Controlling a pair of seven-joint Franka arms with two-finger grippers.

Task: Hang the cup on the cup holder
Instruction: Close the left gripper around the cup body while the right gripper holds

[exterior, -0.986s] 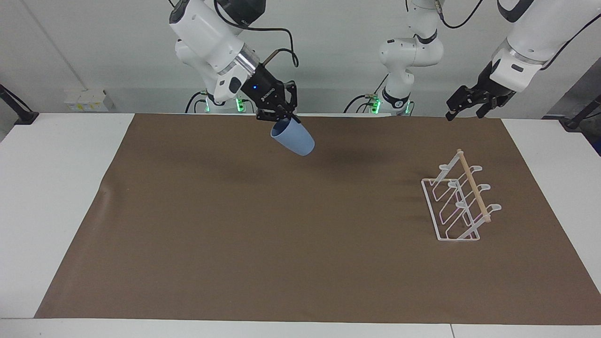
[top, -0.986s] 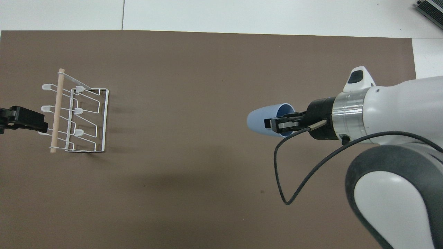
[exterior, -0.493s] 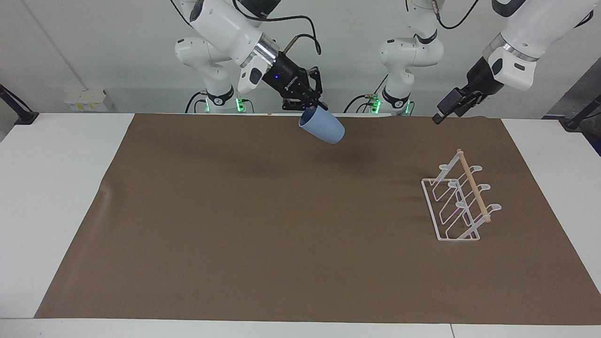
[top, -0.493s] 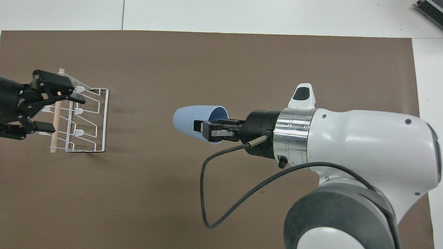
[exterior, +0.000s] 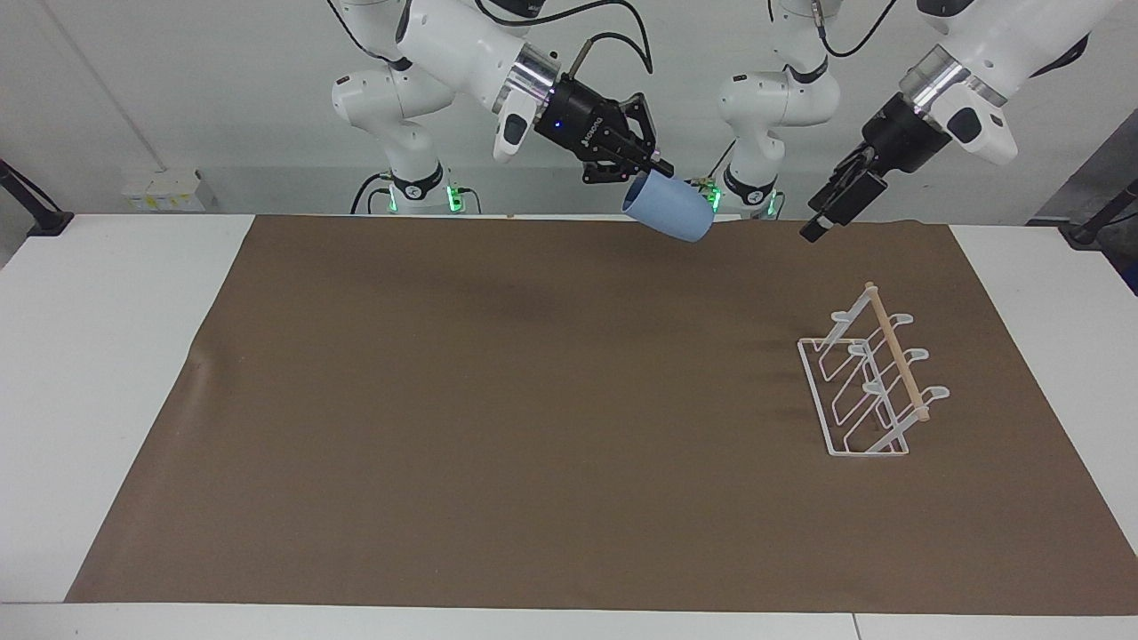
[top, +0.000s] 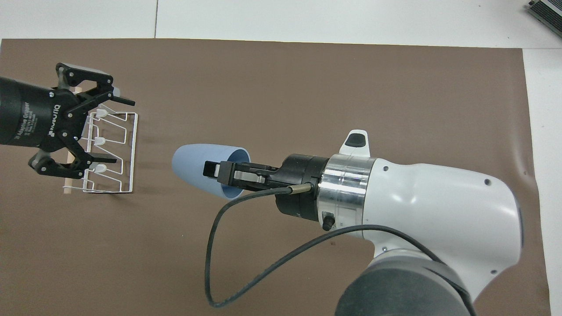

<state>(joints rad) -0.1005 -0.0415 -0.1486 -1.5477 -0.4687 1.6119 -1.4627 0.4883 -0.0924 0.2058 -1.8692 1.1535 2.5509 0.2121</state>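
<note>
The cup holder (exterior: 867,382) stands on the mat (exterior: 498,427) toward the left arm's end

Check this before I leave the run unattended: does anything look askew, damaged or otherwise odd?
Nothing stands out. The right gripper holds the cup by its rim, tilted, in the air. The cup holder stands squarely on the brown mat, and the open left gripper hangs above it.

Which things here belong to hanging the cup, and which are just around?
Part of the job:
- cup, held up in the right gripper
- cup holder
- left gripper, jaws open

Just around:
- brown mat
- white table
</note>
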